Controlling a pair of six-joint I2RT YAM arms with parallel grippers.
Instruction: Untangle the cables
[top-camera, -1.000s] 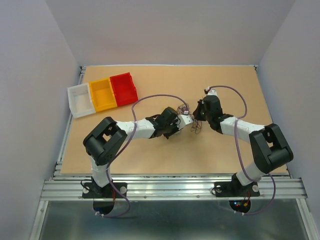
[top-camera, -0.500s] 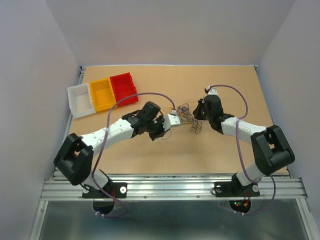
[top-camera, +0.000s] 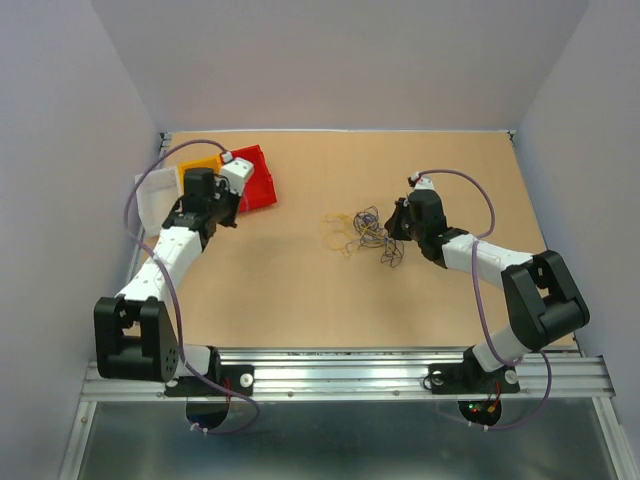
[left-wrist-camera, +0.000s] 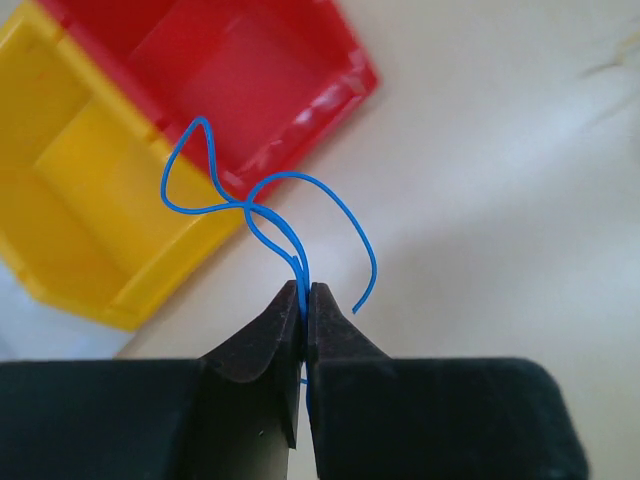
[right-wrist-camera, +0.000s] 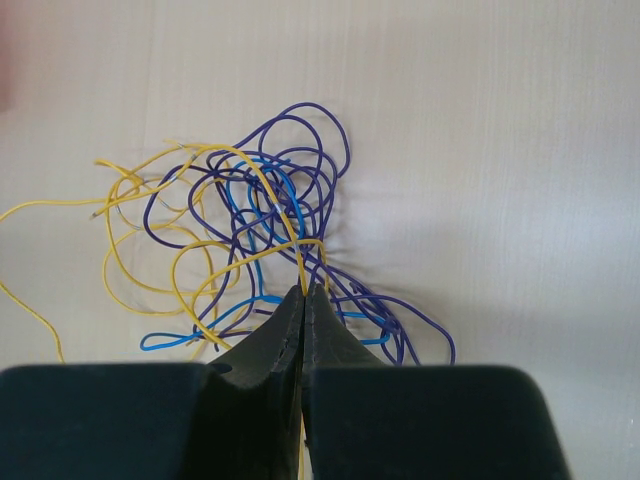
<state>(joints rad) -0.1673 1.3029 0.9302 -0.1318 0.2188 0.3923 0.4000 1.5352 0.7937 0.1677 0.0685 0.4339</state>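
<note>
1. Three open plastic bins stand in a touching row at the far left of the tan wooden tabletop: a white bin leftmost, a yellow bin in the middle and a red bin on the right.
2. The left gripper hangs over these bins. Its black jaws are pressed almost together and pinch a single thin blue wire.
3. In the left wrist view the blue wire rises from the fingertips, crosses itself once and loops in front of the red and yellow bins, while one free end curls down over bare table to the right.
4. Well to the right of the bins, near the middle of the table, lies a tangle of thin yellow, blue and dark purple wires. Loose yellow loops spread out on its left side.
5. The right gripper sits at the right edge of the tangle, low over the table. Its jaws are fully closed and nip a yellow strand that arches up from the heap.
6. In the right wrist view the purple loops are knotted densest just beyond the fingertips, with blue wire threaded through them.
</note>
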